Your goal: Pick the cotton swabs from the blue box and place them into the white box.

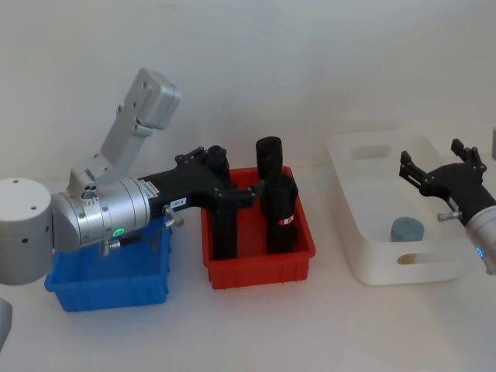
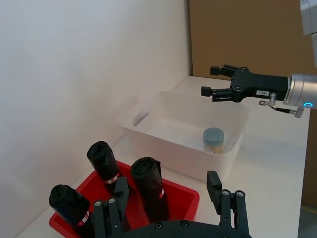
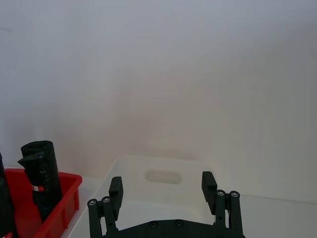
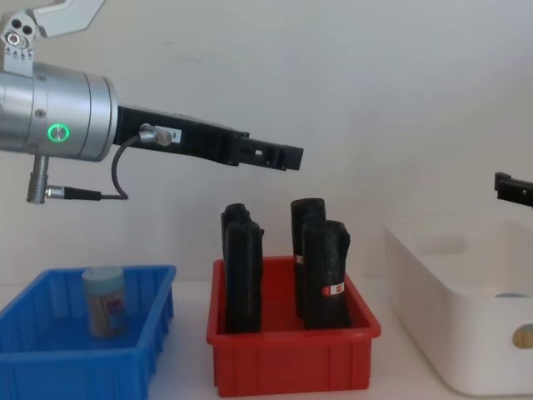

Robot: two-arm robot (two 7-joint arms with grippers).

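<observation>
The left gripper [image 4: 279,156] is held above the red box [image 4: 291,360], jaws spread wide and empty; the right gripper [image 1: 431,157] is held likewise over the white box [image 1: 373,266].

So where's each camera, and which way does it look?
Head: high, looking down on blue box, red bin, white box; left gripper and right gripper show.
Chest: low, looking across; left gripper above red bin.
Left wrist: on left arm, facing white box; open fingers.
Right wrist: on right arm, facing wall; open fingers.
Head and left wrist share the white box's swab tub.
</observation>
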